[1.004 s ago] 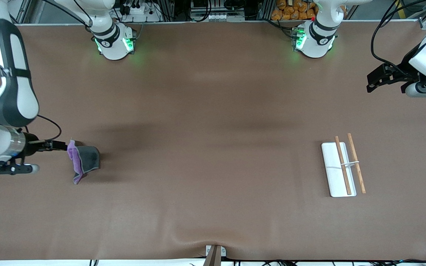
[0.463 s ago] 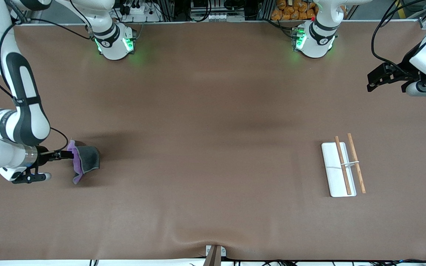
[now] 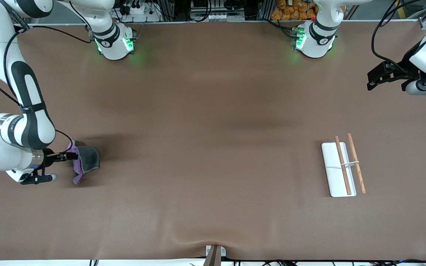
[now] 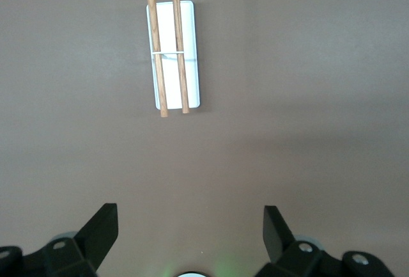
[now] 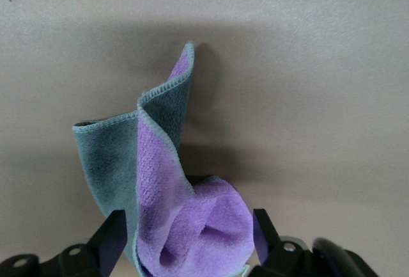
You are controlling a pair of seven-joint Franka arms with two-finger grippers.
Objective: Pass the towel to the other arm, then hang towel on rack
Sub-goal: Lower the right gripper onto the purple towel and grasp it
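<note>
The towel (image 3: 84,161) lies crumpled on the table at the right arm's end, purple face and dark grey face both showing. In the right wrist view the towel (image 5: 160,162) stands up in a fold. My right gripper (image 3: 69,156) is low at the towel's edge, open, with the bunched purple part between its fingers (image 5: 115,235). The rack (image 3: 342,170), a white base plate with two wooden rods, lies toward the left arm's end and also shows in the left wrist view (image 4: 176,53). My left gripper (image 3: 370,79) waits open and empty above the table.
The brown table mat (image 3: 213,147) stretches between the towel and the rack. A small metal bracket (image 3: 215,253) sits at the table's edge nearest the front camera. Both arm bases (image 3: 115,42) stand along the table's back edge.
My right arm has swung in and lowered, bringing its gripper up against the towel so its fingers now straddle the bunched purple part. The towel has stayed in place. The left arm has barely moved.
</note>
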